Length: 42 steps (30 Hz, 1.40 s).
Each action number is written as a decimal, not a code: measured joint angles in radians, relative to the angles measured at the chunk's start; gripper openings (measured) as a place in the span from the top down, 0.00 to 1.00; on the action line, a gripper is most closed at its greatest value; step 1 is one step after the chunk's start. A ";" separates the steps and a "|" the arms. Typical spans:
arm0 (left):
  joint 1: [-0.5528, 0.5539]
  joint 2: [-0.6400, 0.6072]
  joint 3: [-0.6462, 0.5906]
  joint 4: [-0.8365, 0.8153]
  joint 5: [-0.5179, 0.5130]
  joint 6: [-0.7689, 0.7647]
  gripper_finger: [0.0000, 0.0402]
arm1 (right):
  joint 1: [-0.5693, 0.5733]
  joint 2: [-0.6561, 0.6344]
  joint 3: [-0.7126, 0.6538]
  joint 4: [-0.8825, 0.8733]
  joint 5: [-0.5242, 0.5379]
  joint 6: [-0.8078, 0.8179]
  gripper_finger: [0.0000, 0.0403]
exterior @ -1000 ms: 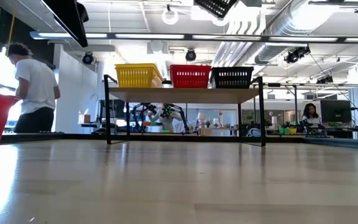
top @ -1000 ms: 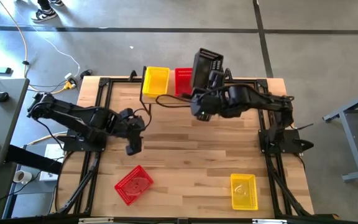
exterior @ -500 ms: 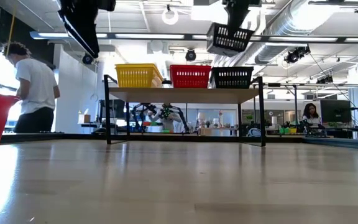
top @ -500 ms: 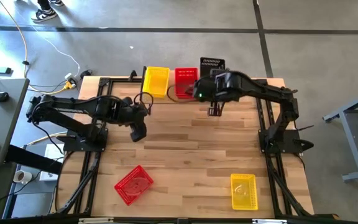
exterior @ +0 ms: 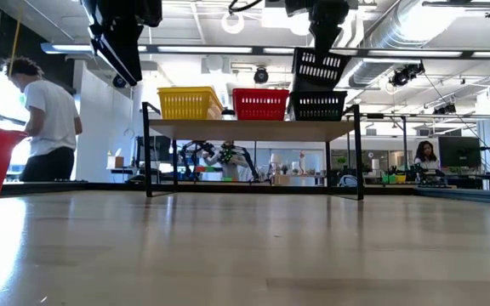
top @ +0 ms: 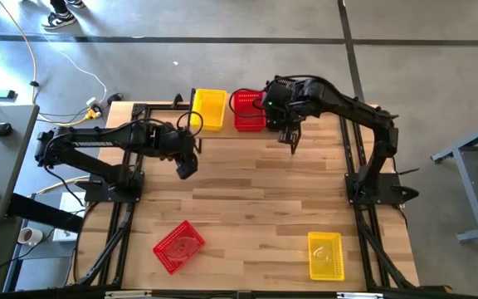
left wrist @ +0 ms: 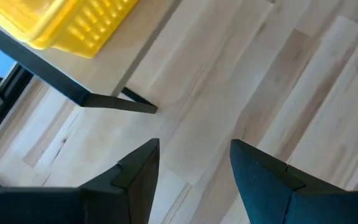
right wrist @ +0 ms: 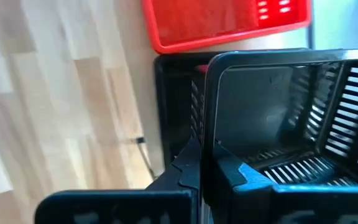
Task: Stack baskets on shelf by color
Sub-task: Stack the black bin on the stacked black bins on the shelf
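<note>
Above the right end of the shelf (exterior: pixel 253 129), the right gripper (right wrist: pixel 207 168) holds a black basket (exterior: pixel 317 68) with its fingers clamped on the rim, tilted just over another black basket (exterior: pixel 317 106) that sits on the plank beside a red basket (exterior: pixel 260 104) and a yellow basket (exterior: pixel 190 104). The left gripper (left wrist: pixel 194 168) hangs near the shelf's yellow end, fingers apart and empty. Near the front of the table (top: pixel 247 208) lie one more red basket (top: pixel 178 246) and one more yellow basket (top: pixel 325 254), well apart.

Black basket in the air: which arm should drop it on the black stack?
Right. The right gripper holds the black basket tilted just above the black basket on the shelf. The left gripper is open, empty, near the yellow basket.
</note>
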 joint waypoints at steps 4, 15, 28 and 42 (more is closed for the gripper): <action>0.023 0.000 0.000 0.000 0.000 -0.001 0.54 | -0.006 0.000 0.000 0.012 -0.048 -0.010 1.00; 0.047 0.000 0.000 0.002 0.006 -0.008 0.54 | -0.006 0.082 0.001 -0.018 0.013 -0.046 1.00; 0.047 0.000 0.000 0.001 0.007 -0.008 0.54 | -0.024 0.107 0.001 -0.021 -0.026 -0.033 1.00; 0.047 0.000 0.000 0.001 0.008 -0.008 0.54 | -0.026 0.111 0.001 -0.021 0.023 -0.070 0.99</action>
